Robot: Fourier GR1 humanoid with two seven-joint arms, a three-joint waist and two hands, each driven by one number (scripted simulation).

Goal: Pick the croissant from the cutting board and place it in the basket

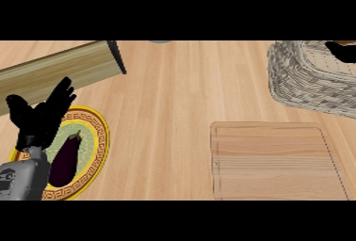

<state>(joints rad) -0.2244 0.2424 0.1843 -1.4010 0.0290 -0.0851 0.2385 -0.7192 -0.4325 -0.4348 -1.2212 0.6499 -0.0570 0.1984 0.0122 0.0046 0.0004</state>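
Left hand (38, 117) open with fingers up over plate (97, 141) holding eggplant (66, 157), right hand (342, 51) partly visible above wicker basket (303, 80), grip indiscernible, bare cutting board (274, 160) on desk (181, 89)

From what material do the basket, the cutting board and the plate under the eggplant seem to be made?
The basket looks like woven wicker or rattan, pale grey and matt: interlaced strands show on its wall. The cutting board looks like light, unvarnished wood, with straight grain lines and a groove near its edge. The plate seems glazed ceramic, though the look leaves that open: a smooth surface with a yellow patterned rim.
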